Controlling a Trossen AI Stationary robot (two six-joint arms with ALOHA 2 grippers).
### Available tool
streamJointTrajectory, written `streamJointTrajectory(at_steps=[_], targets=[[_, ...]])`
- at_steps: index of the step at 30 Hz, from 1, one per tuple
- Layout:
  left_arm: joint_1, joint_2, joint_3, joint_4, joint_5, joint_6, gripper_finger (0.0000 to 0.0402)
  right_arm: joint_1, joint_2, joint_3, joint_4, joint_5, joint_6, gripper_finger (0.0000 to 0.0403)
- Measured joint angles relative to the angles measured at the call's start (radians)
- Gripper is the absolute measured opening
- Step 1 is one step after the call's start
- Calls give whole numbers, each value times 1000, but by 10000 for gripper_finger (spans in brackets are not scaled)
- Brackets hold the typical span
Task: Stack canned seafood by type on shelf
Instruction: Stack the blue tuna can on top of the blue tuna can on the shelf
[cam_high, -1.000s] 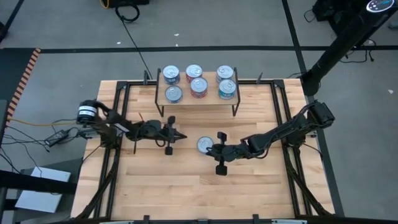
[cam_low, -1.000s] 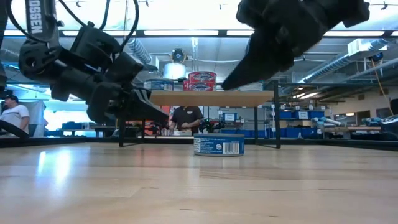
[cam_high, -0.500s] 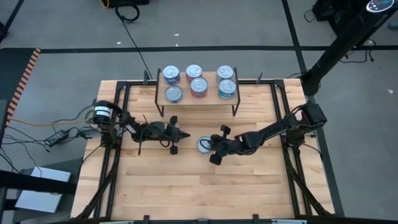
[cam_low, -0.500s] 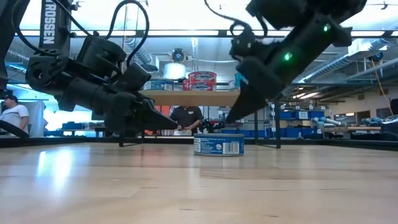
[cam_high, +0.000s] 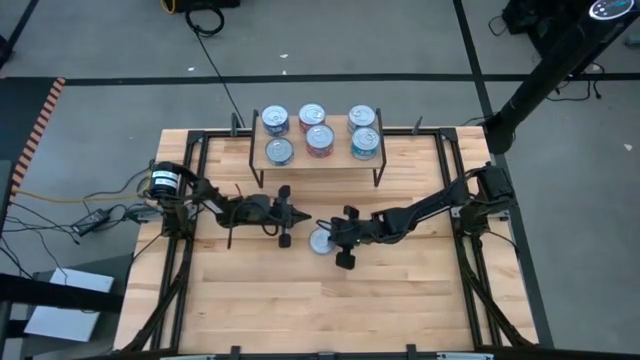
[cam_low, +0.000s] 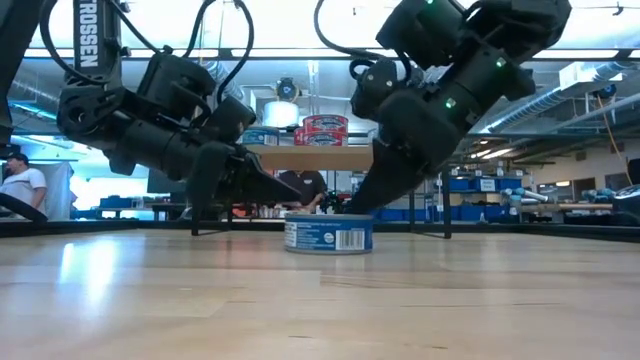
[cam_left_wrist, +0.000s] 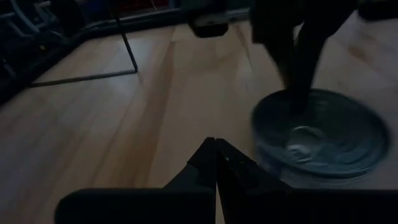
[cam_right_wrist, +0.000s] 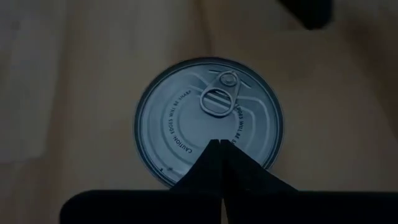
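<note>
One tin of canned seafood (cam_high: 317, 244) with a silver pull-tab top and a blue label (cam_low: 329, 234) stands upright on the slatted table, in front of the shelf. My right gripper (cam_high: 326, 237) is shut, with its tip on the tin's top. My left gripper (cam_high: 303, 217) is also shut. It hovers low just left of the tin (cam_left_wrist: 320, 134), with a gap between them. The shelf (cam_high: 300, 161) stands at the far edge and carries several tins: blue on its left, red in the middle, teal on the right. My right gripper sets its shut fingertips (cam_right_wrist: 219, 149) on the tin's lid (cam_right_wrist: 198, 147), close to the rim on the side facing the arm. The fingers slant down from the table's right (cam_low: 352, 207). The tin stays flat on the table.
Black frame rails (cam_high: 190, 200) run along the table's left and right sides. The shelf's thin black legs (cam_high: 378, 176) stand just beyond the grippers. Bare wood lies toward the near edge (cam_high: 320, 310). People and workbenches show in the room behind (cam_low: 300, 190).
My right gripper has come down and toward the table's left, onto the tin's top. The tin has slid a little toward the left and near edges and stays upright. My left gripper has sunk slightly and moved toward the tin. Both stay shut.
</note>
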Motion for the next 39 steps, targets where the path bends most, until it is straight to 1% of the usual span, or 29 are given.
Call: streamJointTrajectory(at_steps=[4, 11, 14, 18, 22, 26, 31, 34, 39], targets=[[0, 0, 5, -37, 0, 1, 5, 2, 2, 24, -10, -53, -5, 5], [0, 0, 5, -45, 3, 18, 5, 39, 2, 105, -18, -56, -31, 6], [0, 10, 18, -38, 26, -3, 5, 71, 2, 153, -89, -87, -34, 6], [-5, 56, 71, -37, 55, -25, 5, 99, 8, 195, -225, -69, -33, 7], [-11, 129, 116, -37, 56, -24, 5, 105, 8, 196, -279, -53, 0, 7], [-13, 183, 141, -42, 51, -26, 5, 105, 20, 196, -296, -53, 1, 7], [-13, 205, 156, -40, 49, -27, 5, 105, 75, 195, -286, -56, -77, 8], [-14, 205, 156, -28, 48, -27, 5, 91, 106, 195, -292, -49, -85, 8], [-20, 205, 155, -15, 47, -27, 5, 69, 108, 195, -279, -40, -77, 8]])
